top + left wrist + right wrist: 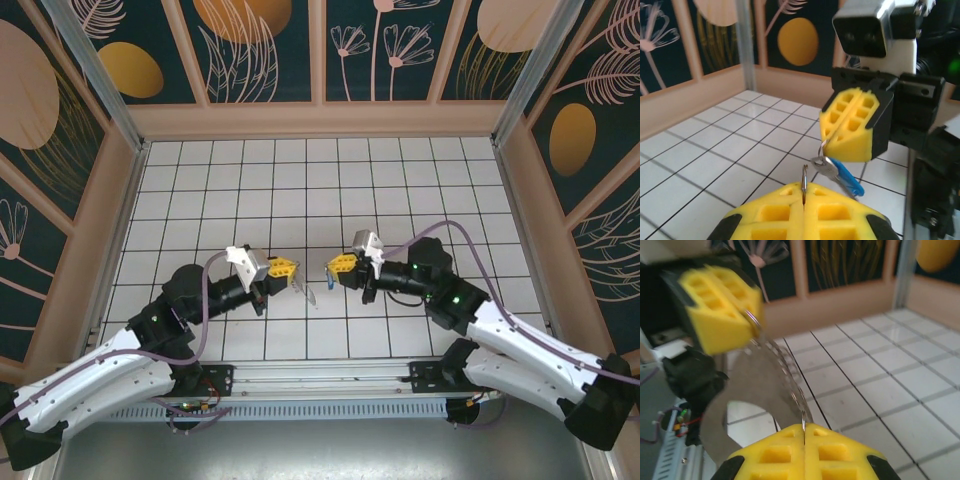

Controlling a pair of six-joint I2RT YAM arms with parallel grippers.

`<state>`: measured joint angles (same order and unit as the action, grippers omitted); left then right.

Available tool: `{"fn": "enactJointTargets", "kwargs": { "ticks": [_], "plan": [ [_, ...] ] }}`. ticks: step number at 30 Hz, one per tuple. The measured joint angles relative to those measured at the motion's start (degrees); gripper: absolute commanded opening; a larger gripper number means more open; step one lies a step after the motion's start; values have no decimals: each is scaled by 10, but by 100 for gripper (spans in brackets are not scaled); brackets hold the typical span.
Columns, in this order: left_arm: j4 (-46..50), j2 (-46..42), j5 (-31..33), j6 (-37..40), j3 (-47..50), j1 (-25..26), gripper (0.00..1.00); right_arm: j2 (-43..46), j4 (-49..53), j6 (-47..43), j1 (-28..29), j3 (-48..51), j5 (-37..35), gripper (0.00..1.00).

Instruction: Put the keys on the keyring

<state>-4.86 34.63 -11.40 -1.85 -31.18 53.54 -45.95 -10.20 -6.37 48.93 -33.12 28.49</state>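
My left gripper [291, 267] [804, 194] is shut on a thin metal ring of the keyring, seen edge-on. Facing it a hand's width away, my right gripper [336, 266] [840, 131] [804, 434] is shut on a small wire ring. From that ring hangs the silver key with a blue head [842, 175] [328, 273]. In the right wrist view the keyring's pale chain [790, 375] and blurred grey-brown loop [747, 385] run from the left gripper [742, 315] down to my right fingers. A silvery piece of the keyring [309, 293] dangles under the left gripper.
Both grippers hover over the white tiled floor [330, 190] near its front middle. Wooden walls [320, 120] with dark floral panels enclose it on three sides. A metal rail [330, 378] carrying the arm bases runs along the near edge.
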Motion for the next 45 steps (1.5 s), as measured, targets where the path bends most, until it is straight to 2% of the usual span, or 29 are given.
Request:
{"fn": "enactJointTargets", "kwargs": {
  "ticks": [7,14,21,31,45],
  "plan": [
    [4,17,-92,29,-3,0,0,24,-17,-27,14,2,47,0],
    [12,34,-131,49,-9,0,0,11,-36,-30,14,3,67,0],
    [17,33,-141,61,-9,0,0,-22,-31,-39,15,2,85,0],
    [17,32,-141,64,-9,0,0,-26,-35,-38,25,-6,118,0],
    [21,31,-146,64,-9,0,0,-30,-56,-31,30,-6,123,0]
  ]
}}
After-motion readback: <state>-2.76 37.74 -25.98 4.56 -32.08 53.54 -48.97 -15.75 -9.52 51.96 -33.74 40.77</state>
